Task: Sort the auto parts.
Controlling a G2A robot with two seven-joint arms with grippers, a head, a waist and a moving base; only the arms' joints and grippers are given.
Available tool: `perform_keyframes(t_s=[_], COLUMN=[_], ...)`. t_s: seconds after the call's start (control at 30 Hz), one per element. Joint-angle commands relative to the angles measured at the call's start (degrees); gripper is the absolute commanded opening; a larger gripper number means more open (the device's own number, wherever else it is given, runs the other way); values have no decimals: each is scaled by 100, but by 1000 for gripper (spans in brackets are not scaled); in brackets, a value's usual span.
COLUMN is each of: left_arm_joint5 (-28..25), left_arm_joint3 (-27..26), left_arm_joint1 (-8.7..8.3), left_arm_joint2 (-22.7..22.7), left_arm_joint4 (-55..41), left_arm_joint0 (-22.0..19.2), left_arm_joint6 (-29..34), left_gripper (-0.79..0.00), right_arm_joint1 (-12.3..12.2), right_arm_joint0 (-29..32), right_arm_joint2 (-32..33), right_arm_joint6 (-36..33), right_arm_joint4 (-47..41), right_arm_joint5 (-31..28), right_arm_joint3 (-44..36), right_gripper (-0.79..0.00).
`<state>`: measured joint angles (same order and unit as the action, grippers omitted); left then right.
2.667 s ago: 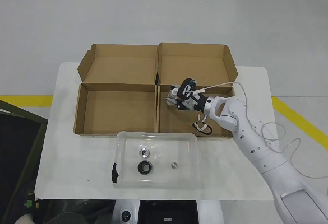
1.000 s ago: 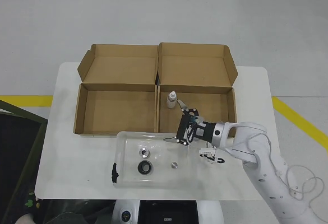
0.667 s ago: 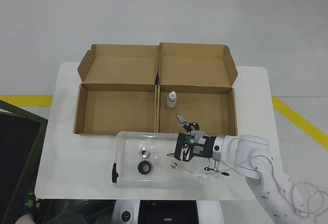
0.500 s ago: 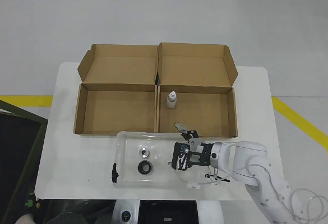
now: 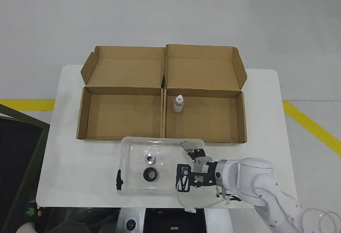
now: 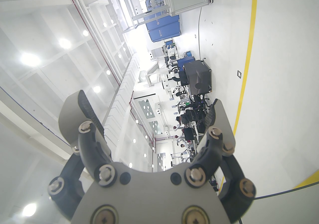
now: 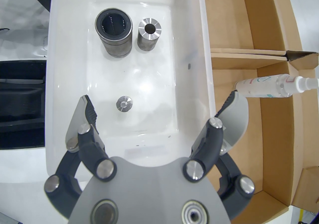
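A clear plastic bin sits at the table's near edge. In it stand a black ring bearing and a silver sleeve, with a small silver round part lying apart from them. My right gripper hovers open over the bin's right half, the small part just inside one finger, nothing held. A small white bottle is in the right cardboard box. My left gripper is open and empty, pointing up at the room.
Two open cardboard boxes sit side by side behind the bin; the left box holds nothing. Their lids fold back toward the table's far edge. Bare white table lies left and right of the bin.
The right gripper let go of the white bottle in the right box, then drew back toward the near edge and now hangs open over the bin.
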<state>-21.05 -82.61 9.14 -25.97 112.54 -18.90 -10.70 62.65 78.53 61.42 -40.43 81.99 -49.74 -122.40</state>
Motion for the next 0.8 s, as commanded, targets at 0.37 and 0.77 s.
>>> perform_keyframes(t_s=[0.37, 0.77], left_arm_joint5=[0, 0], left_arm_joint3=[0, 0], left_arm_joint1=[0, 0], left_arm_joint2=[0, 0], left_arm_joint4=[0, 0], left_arm_joint0=[0, 0], left_arm_joint6=[0, 0], left_gripper=[0, 0], right_arm_joint1=[3, 71], right_arm_joint0=[-125, -435], right_arm_joint2=[-466, -952], right_arm_joint6=[-351, -695], right_arm_joint4=[277, 378], right_arm_joint5=[55, 265], right_arm_joint3=[32, 288], right_gripper=[0, 0])
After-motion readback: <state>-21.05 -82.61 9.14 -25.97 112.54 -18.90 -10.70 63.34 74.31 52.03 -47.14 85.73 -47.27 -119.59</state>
